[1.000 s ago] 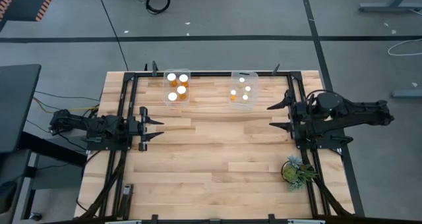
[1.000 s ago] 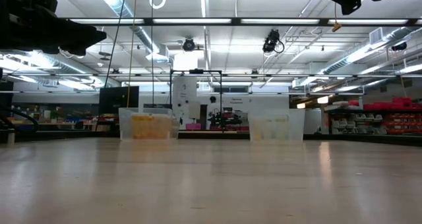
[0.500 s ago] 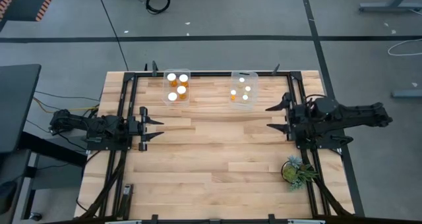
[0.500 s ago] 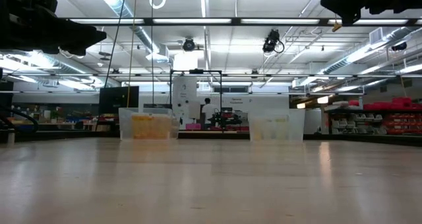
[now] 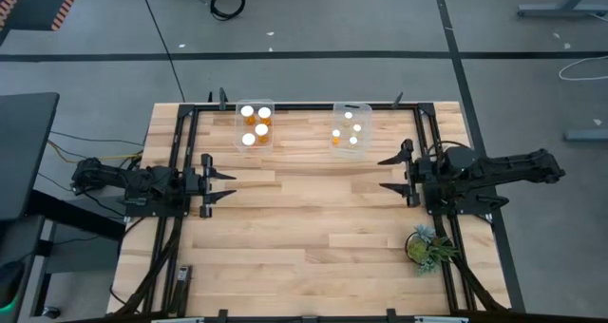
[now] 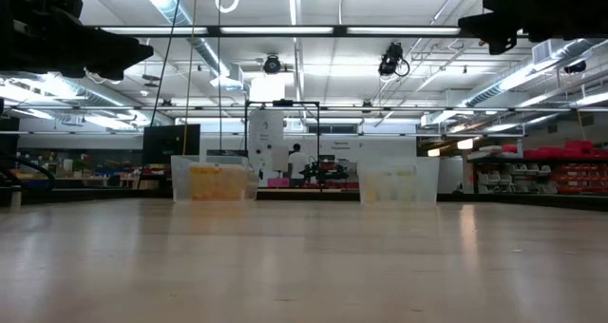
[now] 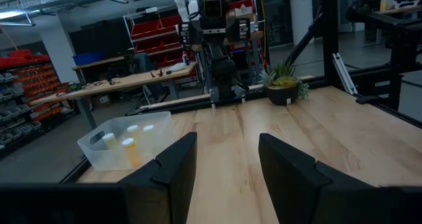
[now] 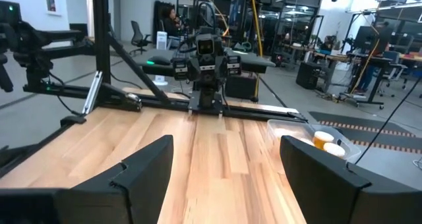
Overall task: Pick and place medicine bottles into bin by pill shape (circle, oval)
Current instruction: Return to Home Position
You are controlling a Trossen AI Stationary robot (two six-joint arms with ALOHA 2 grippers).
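Two clear bins are sitting side by side at the far edge of the table (image 5: 304,237), well apart from each other.

- The left bin (image 5: 255,125) is holding four medicine bottles (image 5: 261,129) with wider white caps, all standing upright and packed close together. In the low view, this bin (image 6: 212,180) is showing a dense orange mass inside.
- The right bin (image 5: 351,125) is holding four bottles with narrower caps (image 5: 352,141), also upright. In the low view, this bin (image 6: 399,180) is showing a paler tint.

The left gripper (image 5: 233,185) is hovering above the table's left side with its fingers spread and gripping nothing. The right gripper (image 5: 380,174) is hovering above the right side, facing the left one, and is likewise spread and empty.

A small green plant (image 5: 427,245) is standing near the table's right front corner.
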